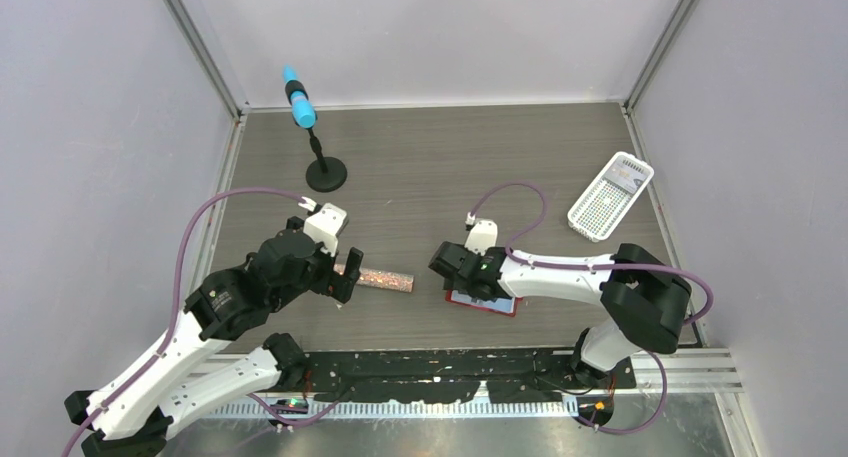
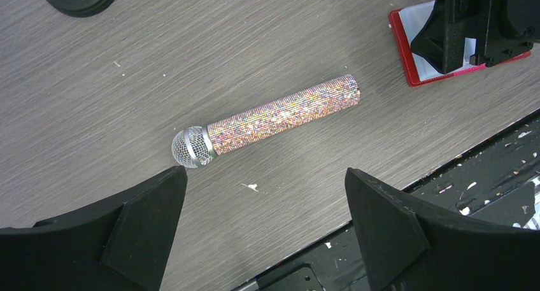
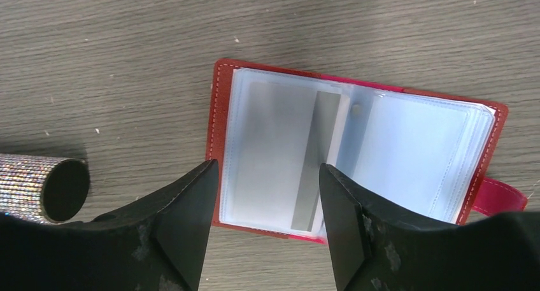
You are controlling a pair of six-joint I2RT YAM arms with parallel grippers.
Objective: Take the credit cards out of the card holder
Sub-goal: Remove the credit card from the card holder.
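Under the right gripper (image 3: 267,176), red card holder (image 3: 407,157) open, grey credit card (image 3: 267,144) in pocket

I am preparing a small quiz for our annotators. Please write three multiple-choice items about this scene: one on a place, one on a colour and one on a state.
1. Where is the white perforated basket?
A) at the far right of the table
B) between the two arm bases
C) held in a gripper

2. What colour is the clip on top of the microphone stand?
A) red
B) blue
C) white

3. How does the red card holder lie?
A) folded shut
B) open, with its pockets facing up
C) lifted off the table

Key:
1 A: the top view shows it far back, close to the right wall.
2 B: the clip is bright blue.
3 B: the right wrist view shows both light blue pocket pages below the open right gripper.
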